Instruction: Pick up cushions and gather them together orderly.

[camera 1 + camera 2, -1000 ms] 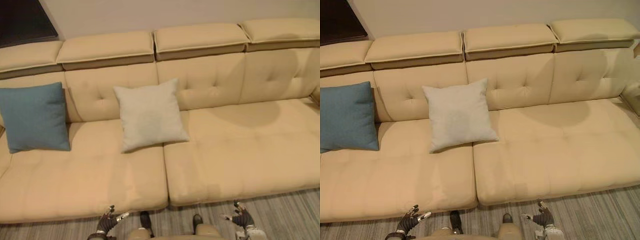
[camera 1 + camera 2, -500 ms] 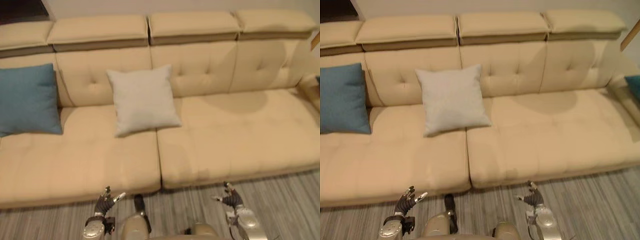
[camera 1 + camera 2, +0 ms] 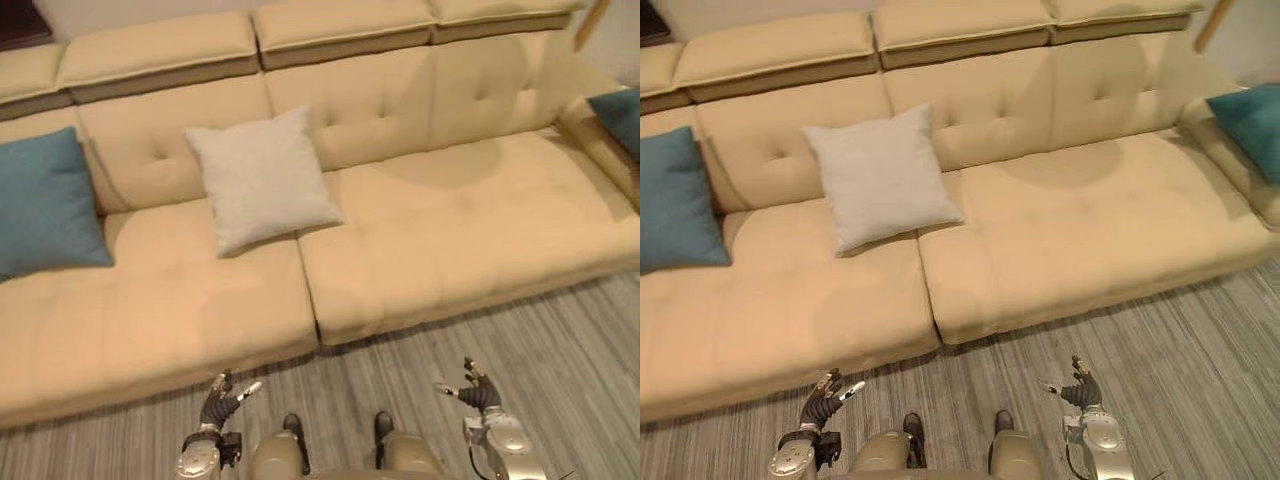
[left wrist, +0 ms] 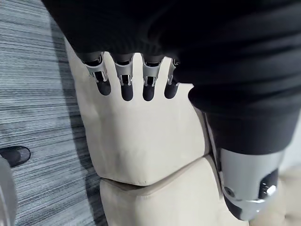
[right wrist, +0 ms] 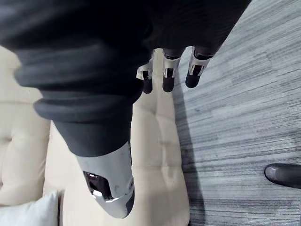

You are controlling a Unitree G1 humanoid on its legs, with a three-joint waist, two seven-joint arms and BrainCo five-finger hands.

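Tan, two blues and an off-white on my feed.
I read the sofa (image 3: 450,230) as plain sandy tan, with paler piping along its headrests. The blue cushion (image 3: 45,205) at nine o'clock is a flat dusty shade, the off-white cushion (image 3: 260,180) toward eleven is unpatterned, and the teal cushion (image 3: 1250,115) at two o'clock looks deeper. The floor (image 3: 560,340) is grey with fine darker streaks. My left hand (image 3: 218,400) and right hand (image 3: 478,393) are silver, dark-tipped, under black ribbed covers.

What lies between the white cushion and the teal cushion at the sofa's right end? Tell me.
Bare sofa seat alone separates the white cushion from the right-end teal cushion, seen in both eye views.
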